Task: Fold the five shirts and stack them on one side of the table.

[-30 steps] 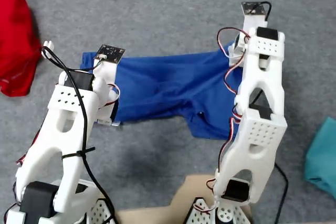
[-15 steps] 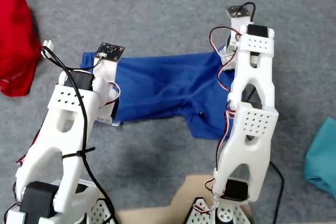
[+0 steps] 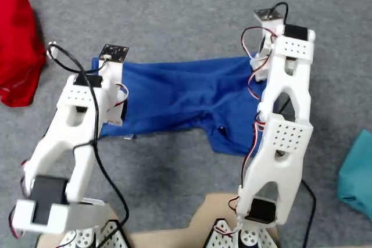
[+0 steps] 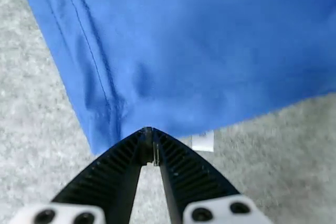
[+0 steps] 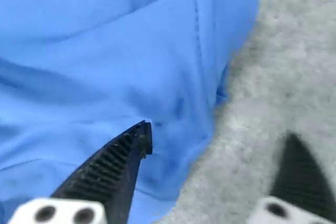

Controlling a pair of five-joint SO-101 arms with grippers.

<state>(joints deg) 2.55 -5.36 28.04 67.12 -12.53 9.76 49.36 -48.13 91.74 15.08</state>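
Now our left pincer (image 4: 151, 148), empty over the edge of the crumpled blue cotton shirt (image 3: 180, 94), has moved forward; our right pincer (image 5: 219, 137) hangs spread: we judge a fold beginning.

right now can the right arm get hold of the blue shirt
Probably yes. The right gripper is open and straddles the edge of the blue shirt, one finger over the cloth, the other over the grey table; nothing lies between.

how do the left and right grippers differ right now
The left gripper is shut and empty, over the blue shirt's hem; the right gripper is open, one finger over the shirt, the other over the table. Both point down at opposite ends of the shirt.
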